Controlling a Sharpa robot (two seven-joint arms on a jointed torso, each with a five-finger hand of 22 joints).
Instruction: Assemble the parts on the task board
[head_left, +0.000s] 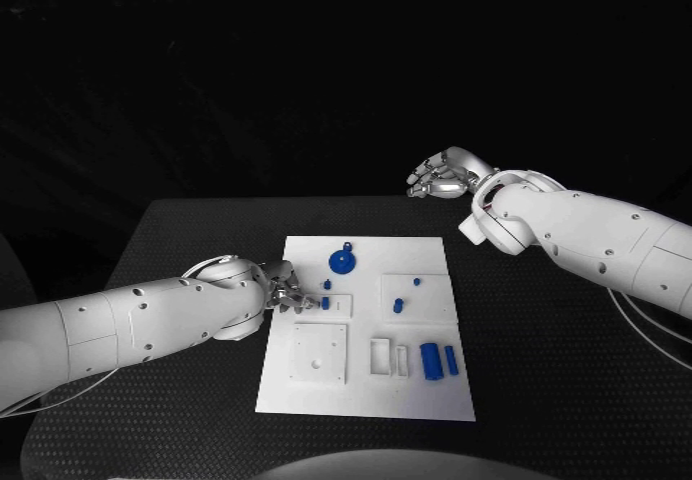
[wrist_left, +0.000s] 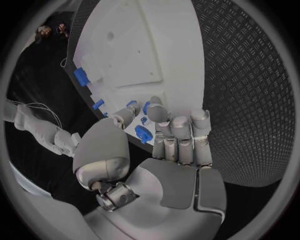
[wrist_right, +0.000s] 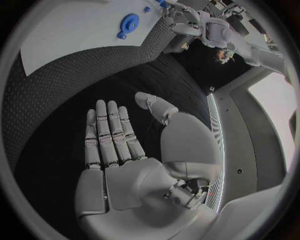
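**Left hand working a small part at the board's left edge; right hand idle**

The left hand's fingers (wrist_left: 178, 131) are curled together at the left edge of the task board (head_left: 433, 395), with a small blue part (wrist_left: 143, 134) just at their tips. Whether that part is pinched or merely touched, I cannot tell. The left hand (head_left: 278, 288) sits over the board's middle-left area.

The right hand (wrist_right: 119, 150) is flat, fingers straight and slightly apart, holding nothing. It hangs beyond the board's far right corner, well apart from it (head_left: 447, 177).

Judged step: seating or picking a small peg near the left edge. The next move calls for a secure pinch and upright alignment over its hole.

Count, head view: one blue gear (head_left: 343, 261); two blue cylinders (head_left: 430, 359) lying flat near the right edge; about five small blue pegs, too small to confirm.
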